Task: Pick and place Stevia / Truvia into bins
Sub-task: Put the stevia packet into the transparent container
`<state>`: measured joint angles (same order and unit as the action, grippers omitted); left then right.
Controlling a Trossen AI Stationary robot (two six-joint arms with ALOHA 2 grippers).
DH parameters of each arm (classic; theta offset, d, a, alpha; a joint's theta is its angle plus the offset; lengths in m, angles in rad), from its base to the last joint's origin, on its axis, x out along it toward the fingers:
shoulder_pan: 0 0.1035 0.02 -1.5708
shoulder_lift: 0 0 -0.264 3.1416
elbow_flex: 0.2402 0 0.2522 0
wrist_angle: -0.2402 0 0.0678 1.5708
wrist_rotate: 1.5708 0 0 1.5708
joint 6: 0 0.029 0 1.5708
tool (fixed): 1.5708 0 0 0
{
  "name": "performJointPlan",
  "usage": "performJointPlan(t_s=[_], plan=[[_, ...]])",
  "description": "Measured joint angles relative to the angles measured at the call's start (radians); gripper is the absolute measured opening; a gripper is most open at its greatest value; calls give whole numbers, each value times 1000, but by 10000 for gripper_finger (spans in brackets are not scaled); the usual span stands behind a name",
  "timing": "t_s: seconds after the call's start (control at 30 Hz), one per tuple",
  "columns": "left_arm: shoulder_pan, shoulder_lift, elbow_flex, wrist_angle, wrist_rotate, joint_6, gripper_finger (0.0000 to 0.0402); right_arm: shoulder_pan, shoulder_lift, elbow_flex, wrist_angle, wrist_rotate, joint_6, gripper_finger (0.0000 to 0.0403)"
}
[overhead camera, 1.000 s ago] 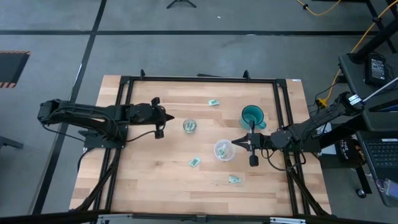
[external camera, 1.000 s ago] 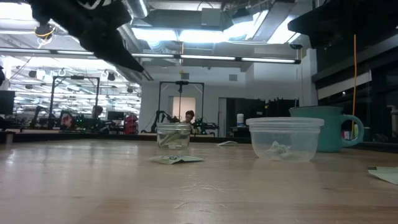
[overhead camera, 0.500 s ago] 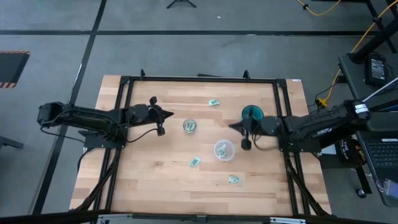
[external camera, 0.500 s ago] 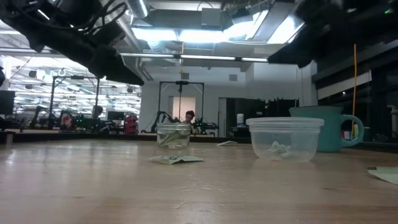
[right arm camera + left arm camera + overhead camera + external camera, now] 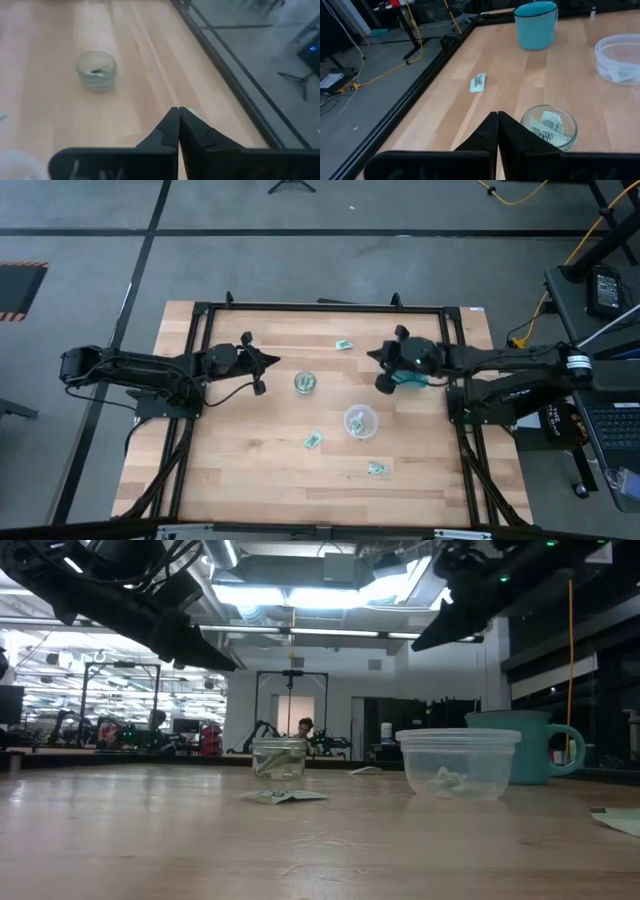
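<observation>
Right now both grippers are empty w/ fingers pressed together: the left gripper (image 5: 272, 362) hangs near the glass jar (image 5: 305, 383), the right gripper (image 5: 372, 355) is up over the teal mug (image 5: 411, 371), nose toward the far packet (image 5: 344, 344). Jar and plastic cup (image 5: 360, 421) each hold a packet already. Three more packets lie loose on the table (image 5: 250, 470): one (image 5: 314, 441) near the far side, one just beside the cup, one (image 5: 376, 468) nearer the front edge.

Risks, imo: flat packets give little to pinch, so closed fingers must open before descent or they'll just shove it. The arm also sits right over the mug and could knock it.
</observation>
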<state>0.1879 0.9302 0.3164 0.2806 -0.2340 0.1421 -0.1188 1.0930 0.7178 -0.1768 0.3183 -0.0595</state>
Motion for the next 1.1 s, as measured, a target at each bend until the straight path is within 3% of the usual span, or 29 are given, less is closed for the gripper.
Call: performJointPlan(t_s=[0.23,0.4,0.7,1.1], plan=[[-3,0,0,8,14,0,13,-79,150,134,-129,-53,-50,24],[-3,0,0,8,19,0,15,-107,253,196,-152,-128,-118,71],[-3,0,0,8,19,2,19,-140,384,276,-157,-131,-159,168],[-3,0,0,7,16,-17,60,-210,507,296,-150,-136,-160,230]])
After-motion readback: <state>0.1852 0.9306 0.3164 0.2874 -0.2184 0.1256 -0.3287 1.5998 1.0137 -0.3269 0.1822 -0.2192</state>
